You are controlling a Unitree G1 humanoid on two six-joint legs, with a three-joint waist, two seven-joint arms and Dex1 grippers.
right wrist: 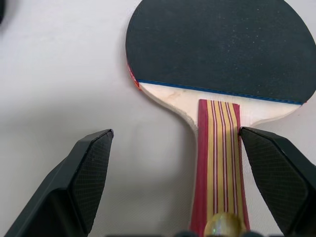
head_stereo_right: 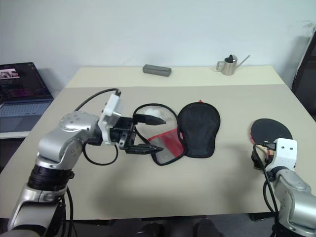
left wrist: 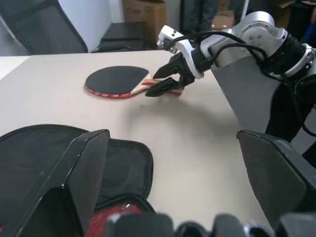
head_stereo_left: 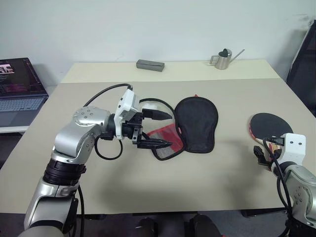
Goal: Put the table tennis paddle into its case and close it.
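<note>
Nothing is packed yet: the paddle (head_stereo_left: 269,126) lies flat on the table (head_stereo_left: 207,173), well apart from the case (head_stereo_left: 195,123), which lies unzipped and spread open in the middle. The right gripper (right wrist: 177,182) has its jaws wide apart with the handle between them, not yet gripped, and the left gripper (head_stereo_left: 157,130) hovers, jaws apart, at the case's open near edge. The case's mesh flap is partly hidden behind the left gripper.

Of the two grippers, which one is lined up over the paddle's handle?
The right gripper: open, it straddles the table tennis paddle handle. The left gripper, also open, is at the case instead.
</note>
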